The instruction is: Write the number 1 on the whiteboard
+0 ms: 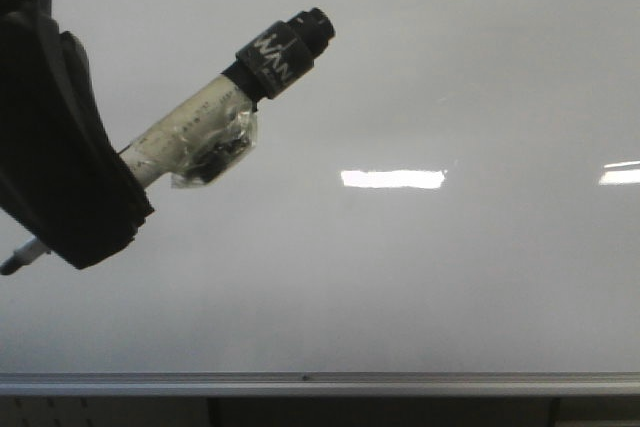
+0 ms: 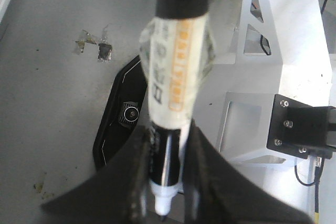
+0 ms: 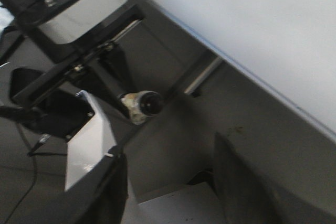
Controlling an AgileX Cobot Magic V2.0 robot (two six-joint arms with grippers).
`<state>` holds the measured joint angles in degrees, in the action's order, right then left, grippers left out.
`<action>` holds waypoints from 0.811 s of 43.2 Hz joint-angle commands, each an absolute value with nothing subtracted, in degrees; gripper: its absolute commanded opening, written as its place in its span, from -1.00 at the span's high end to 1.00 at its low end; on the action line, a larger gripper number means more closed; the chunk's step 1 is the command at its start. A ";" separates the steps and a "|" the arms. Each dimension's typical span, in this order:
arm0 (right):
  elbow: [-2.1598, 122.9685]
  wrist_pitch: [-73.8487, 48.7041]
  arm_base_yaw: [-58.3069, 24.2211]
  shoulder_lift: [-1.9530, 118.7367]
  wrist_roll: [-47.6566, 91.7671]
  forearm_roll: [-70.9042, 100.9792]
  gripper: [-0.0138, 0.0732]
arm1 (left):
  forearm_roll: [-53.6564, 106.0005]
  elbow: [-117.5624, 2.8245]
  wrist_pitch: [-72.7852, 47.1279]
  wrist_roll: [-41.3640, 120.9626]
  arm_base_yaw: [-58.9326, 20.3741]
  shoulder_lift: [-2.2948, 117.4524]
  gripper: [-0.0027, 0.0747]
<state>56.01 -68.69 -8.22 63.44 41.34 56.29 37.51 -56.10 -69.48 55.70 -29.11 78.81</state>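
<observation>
- Front view shows the large glossy pale grey-white whiteboard [image 1: 420, 77] with its silver aluminium frame strip along the lower edge — and no black stroke anywhere on the visible surface, only two bright rectangular light reflections [image 1: 393, 179].
- By that, I judge the number 1 not yet begun: the whole stroke is left to draw.
- Left hand [image 1: 70, 177] enters at the left of the front view as a dark bulk, clamped around a white-barrelled marker with black ends and clear tape wrapped about its middle [image 1: 215, 122].
- Its black back end points up and to the right; the pale writing tip pokes out below the hand, low at the left.
- Whether the tip touches the board I cannot tell; no ink shows around it.
- Left wrist view confirms the hold — the two dark fingers [image 2: 131, 182] sit narrow, pressed on either side of the marker's black lower barrel.
- Right hand [image 3: 168, 192] holds nothing: its fingers stand well apart over the grey desk [image 3: 173, 145], away from the board.
</observation>
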 commanded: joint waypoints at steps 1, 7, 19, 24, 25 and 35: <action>58.04 -74.28 -8.20 66.09 45.26 65.32 -0.26 | 41.30 -57.96 -73.04 56.22 -29.61 76.94 0.98; 58.04 -76.00 -8.20 70.32 47.85 70.53 -0.26 | 42.41 -57.96 -73.04 57.06 -29.61 76.94 0.98; 58.04 -76.50 -11.79 75.20 48.11 70.98 -0.26 | 43.72 -59.89 -73.04 58.60 -29.61 76.94 0.98; 58.04 -75.97 -13.88 76.25 48.15 71.78 -0.26 | 43.61 -61.60 -73.04 58.60 -29.61 76.94 0.98; 58.04 -75.77 -14.31 76.53 48.32 71.97 -0.26 | 43.61 -62.03 -73.04 58.60 -29.61 76.94 0.98; 58.04 -75.68 -16.83 78.49 51.34 77.63 -0.26 | 43.49 -62.65 -73.04 58.60 -29.61 77.42 0.98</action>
